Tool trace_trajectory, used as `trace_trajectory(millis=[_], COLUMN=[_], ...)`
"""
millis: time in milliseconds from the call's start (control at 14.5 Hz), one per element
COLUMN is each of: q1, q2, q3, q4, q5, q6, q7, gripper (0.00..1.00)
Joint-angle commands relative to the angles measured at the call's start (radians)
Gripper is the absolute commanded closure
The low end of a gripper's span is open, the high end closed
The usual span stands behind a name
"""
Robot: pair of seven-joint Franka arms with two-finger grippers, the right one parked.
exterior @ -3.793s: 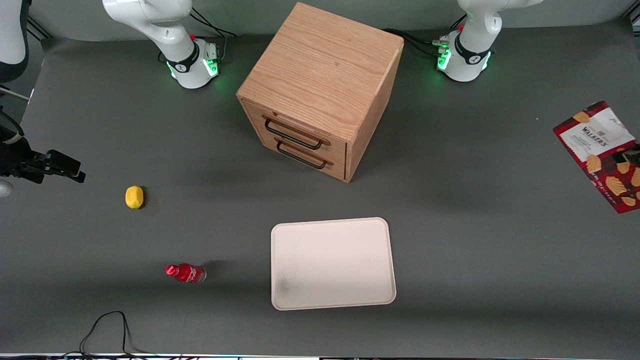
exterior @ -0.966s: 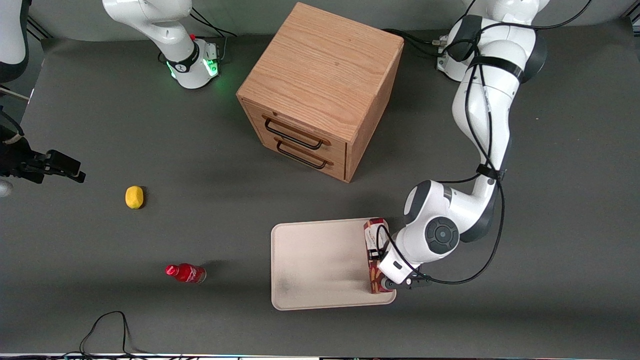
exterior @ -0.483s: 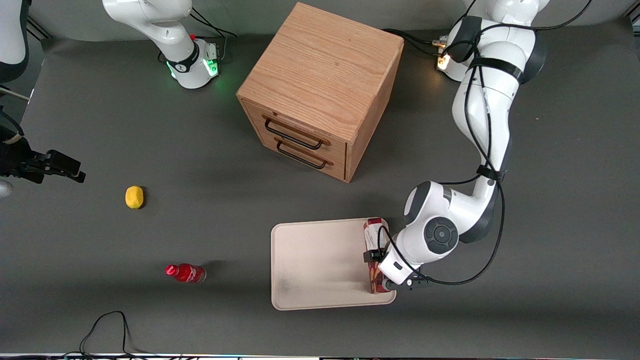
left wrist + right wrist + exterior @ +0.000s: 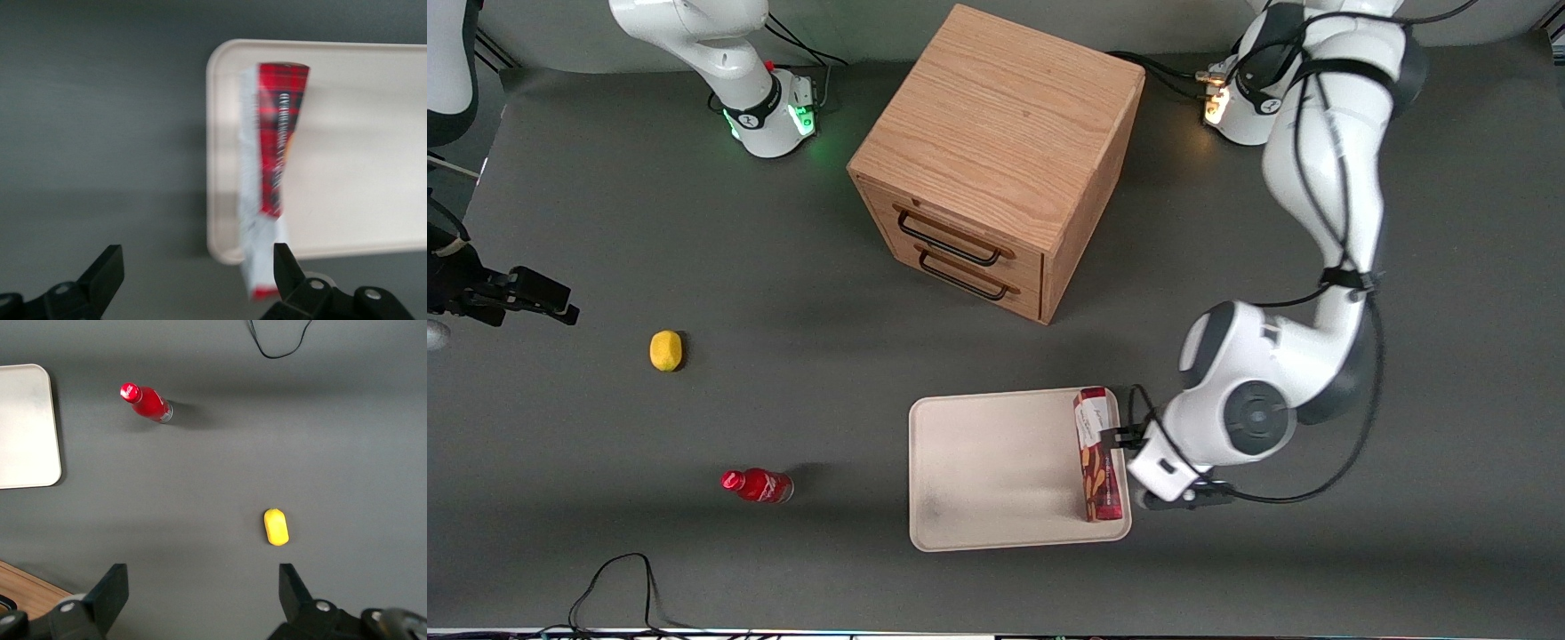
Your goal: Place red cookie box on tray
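The red cookie box (image 4: pixel 1096 453) stands on one long narrow edge on the tray (image 4: pixel 996 462), along the rim toward the working arm's end of the table. My left gripper (image 4: pixel 1149 464) hovers just outside that rim, beside the box, open and holding nothing. In the left wrist view the box (image 4: pixel 273 160) rises from the tray (image 4: pixel 360 147) and one fingertip (image 4: pixel 285 267) is close to its near end, while the gripper (image 4: pixel 197 277) spans mostly bare table.
A wooden two-drawer cabinet (image 4: pixel 996 160) stands farther from the front camera than the tray. A lemon (image 4: pixel 665 349) and a small red bottle (image 4: pixel 758 485) lie toward the parked arm's end. A black cable (image 4: pixel 618 578) loops near the front edge.
The gripper has opened, let go of the box and drawn off toward the working arm's end. The box stays standing on the tray. Earlier it lay on the table at the working arm's end.
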Motion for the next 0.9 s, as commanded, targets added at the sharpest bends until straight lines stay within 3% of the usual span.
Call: trace_trajectory(millis=[0, 138, 414, 828], q1=[0.077, 0.126, 0.223, 0.325], q2=[-0.212, -0.371, -0.610, -0.805], q3=[0.001, -0.001, 0.004, 0.070], q4=[-0.209, -0.394, -0.606, -0.596], q5=[0.008, 0.009, 0.050, 0.057], q6=[-0.055, -0.049, -0.087, -0.343], q7=[0.121, 0.159, 0.292, 0.354], gripper=[0.00, 0.00, 0.00, 0.00])
